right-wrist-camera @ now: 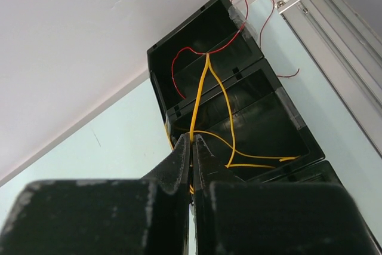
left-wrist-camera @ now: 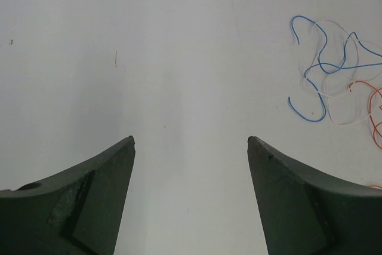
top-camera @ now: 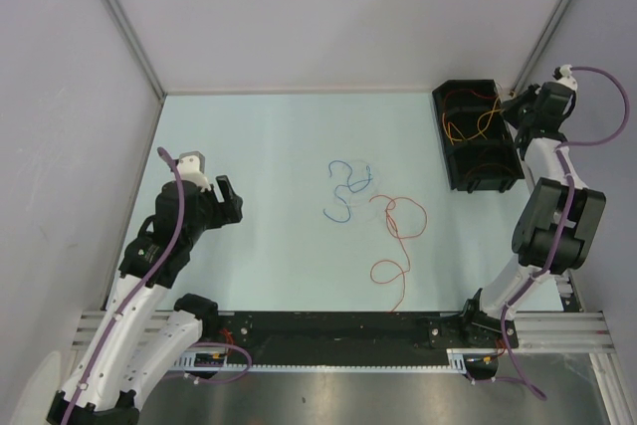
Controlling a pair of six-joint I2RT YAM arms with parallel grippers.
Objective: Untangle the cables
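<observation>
Lilac walls close in a pale blue-green counter (top-camera: pixel 279 146). Watch your right pincer (right-wrist-camera: pixel 192 141): it is clamped together on a thin yellow wire (right-wrist-camera: pixel 200 88) that meets a thin red wire (right-wrist-camera: pixel 174 70) inside the black plastic compartment bin (right-wrist-camera: pixel 156 73), so lifting may drag the red one out too. The far compartment holds the red wire, one end trailing over the rim, and the middle one holds the yellow loops. Your left pincer (left-wrist-camera: pixel 191 141) hangs apart, holding nothing, well away from the curly blue wire (left-wrist-camera: pixel 305 114) and orange-red wire (top-camera: pixel 405 286) lying mid-counter
</observation>
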